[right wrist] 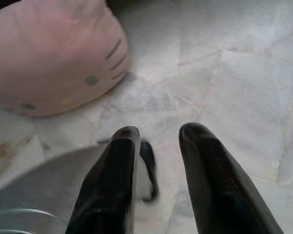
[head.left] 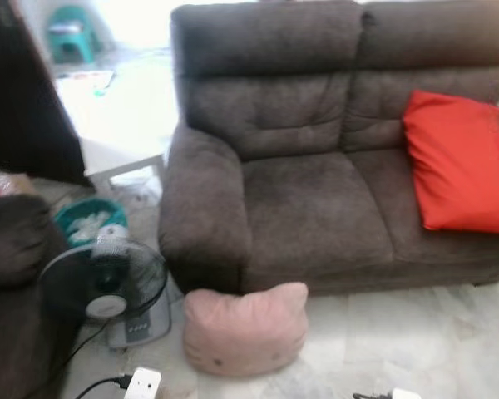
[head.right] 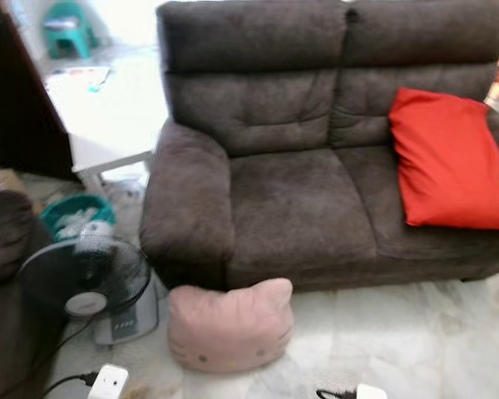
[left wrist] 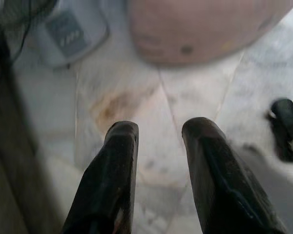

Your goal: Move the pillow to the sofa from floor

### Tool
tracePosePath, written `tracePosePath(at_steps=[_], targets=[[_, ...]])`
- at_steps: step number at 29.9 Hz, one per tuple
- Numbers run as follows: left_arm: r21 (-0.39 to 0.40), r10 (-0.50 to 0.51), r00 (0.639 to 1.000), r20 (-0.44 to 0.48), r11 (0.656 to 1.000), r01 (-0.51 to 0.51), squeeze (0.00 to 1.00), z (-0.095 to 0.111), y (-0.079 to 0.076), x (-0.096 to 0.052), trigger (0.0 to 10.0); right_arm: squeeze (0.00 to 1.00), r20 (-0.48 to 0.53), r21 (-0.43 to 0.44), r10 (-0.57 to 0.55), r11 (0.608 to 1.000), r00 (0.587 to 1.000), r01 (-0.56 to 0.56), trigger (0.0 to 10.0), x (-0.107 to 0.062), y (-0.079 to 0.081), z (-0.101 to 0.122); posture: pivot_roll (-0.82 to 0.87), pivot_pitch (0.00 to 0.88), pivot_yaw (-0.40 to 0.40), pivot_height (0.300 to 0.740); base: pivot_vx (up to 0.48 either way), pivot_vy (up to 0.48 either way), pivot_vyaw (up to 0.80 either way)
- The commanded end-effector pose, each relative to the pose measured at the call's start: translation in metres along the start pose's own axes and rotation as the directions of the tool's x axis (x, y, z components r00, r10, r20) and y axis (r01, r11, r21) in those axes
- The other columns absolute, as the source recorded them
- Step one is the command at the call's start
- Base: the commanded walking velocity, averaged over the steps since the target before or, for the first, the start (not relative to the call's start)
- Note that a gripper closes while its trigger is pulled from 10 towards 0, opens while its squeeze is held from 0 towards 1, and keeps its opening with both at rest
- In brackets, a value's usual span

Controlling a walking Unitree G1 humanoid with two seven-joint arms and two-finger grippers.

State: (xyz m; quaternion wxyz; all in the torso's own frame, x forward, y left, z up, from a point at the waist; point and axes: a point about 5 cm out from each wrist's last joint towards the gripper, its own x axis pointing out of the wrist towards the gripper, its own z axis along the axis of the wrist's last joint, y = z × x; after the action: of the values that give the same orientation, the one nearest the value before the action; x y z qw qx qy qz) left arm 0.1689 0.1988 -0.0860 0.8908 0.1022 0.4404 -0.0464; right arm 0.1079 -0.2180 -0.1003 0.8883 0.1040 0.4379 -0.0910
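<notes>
Against the far side of the pale marble-tiled floor (head.left: pixel 416 341) stands the dark brown two-seat fabric sofa (head.left: pixel 316 208), seat cushions mostly bare. Red square cushion (head.left: pixel 461 162) leans on its right-hand seat, against the backrest. White low table (head.left: pixel 121 125) sits off the sofa's left arm, a teal plastic stool (head.left: pixel 71 33) beyond it near the far left corner of the room. Black round floor fan on a grey base (head.left: pixel 108 287) stands on the floor just beside the sofa's left front corner, with a teal basket (head.left: pixel 87 220) behind it.

Pink cat-face pillow with two ear corners (head.left: pixel 245 328) lies on the floor, touching or nearly touching the sofa's front at the left arm, just right of the fan base. Long axis runs side to side, parallel to the sofa front; ears point up toward the sofa.

Left gripper (left wrist: pixel 158 170) hangs low over bare tile, fingers apart, nothing between them; the pillow is ahead of it, fan base off to one side. Right gripper (right wrist: pixel 158 170) likewise spread and empty over tile, with the pillow's whiskered face ahead and off to its left side. Pillow sits forward and between the two arms, slightly toward the left one; likely a two-arm squeeze from both ends. Pickup not yet begun.
</notes>
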Motion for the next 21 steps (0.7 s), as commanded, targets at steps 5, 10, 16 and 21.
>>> tracePosePath(at_steps=[5,10,16,21], targets=[[0.011,-0.009,1.000,-0.015,1.000,0.009,0.00,-0.004,-0.003,-0.001,10.0,0.00,0.005,0.005,-0.003,1.000,1.000,0.003,10.0,0.001,-0.001,0.003,-0.01,0.000,0.023,0.738,0.312,0.000,0.00],[0.008,0.001,1.000,-0.011,1.000,-0.001,0.00,-0.006,0.002,-0.002,10.0,0.00,0.005,0.004,-0.002,1.000,1.000,0.002,10.0,0.001,-0.001,0.002,-0.01,0.001,0.022,0.738,0.186,0.000,0.00],[0.004,0.009,1.000,-0.010,1.000,-0.009,0.00,-0.008,0.007,-0.003,10.0,0.00,0.004,0.003,-0.002,1.000,1.000,0.002,10.0,0.001,-0.001,0.003,-0.01,0.002,0.021,0.738,0.000,0.000,0.00],[0.003,0.011,1.000,-0.005,1.000,-0.011,0.00,-0.007,0.008,-0.003,10.0,0.00,0.004,0.004,-0.002,1.000,1.000,0.002,10.0,0.001,-0.001,0.003,-0.01,0.001,0.021,0.738,0.000,0.000,0.00]])
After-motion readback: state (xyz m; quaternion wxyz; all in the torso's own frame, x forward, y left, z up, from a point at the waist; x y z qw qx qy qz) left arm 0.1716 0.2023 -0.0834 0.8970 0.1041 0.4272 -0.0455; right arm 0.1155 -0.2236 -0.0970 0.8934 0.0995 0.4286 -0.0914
